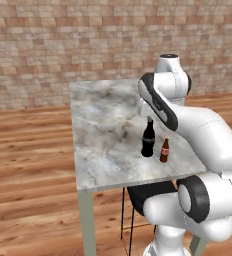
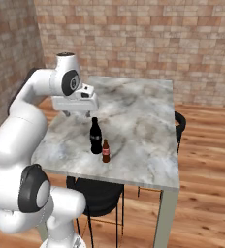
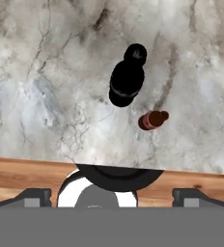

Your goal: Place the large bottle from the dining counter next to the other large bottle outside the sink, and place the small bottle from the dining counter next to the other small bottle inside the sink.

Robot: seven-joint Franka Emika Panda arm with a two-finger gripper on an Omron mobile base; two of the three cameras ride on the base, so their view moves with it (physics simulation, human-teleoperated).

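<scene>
On the dining counter [image 1: 103, 130] [image 2: 143, 111] [image 3: 46, 96], near its front edge, the large bottle [image 1: 148, 139] [image 2: 95, 136] [image 3: 127, 79] stands upright, black. The small brown bottle [image 1: 164, 150] [image 2: 105, 151] [image 3: 151, 120] stands close beside it, nearer the edge. My gripper [image 2: 77, 115] [image 3: 111, 195] hangs open above the counter, higher than both bottles and a little to their side, pointing down. Nothing is between its fingers. In the left base view my own arm covers the hand. The sink is out of view.
A black chair [image 1: 148, 192] [image 2: 97, 196] [image 3: 115, 176] is tucked under the counter's near edge, and another chair [image 2: 180, 123] stands at its right side. A brick wall [image 1: 88, 40] runs behind, and a wooden floor [image 1: 28, 165] surrounds the counter.
</scene>
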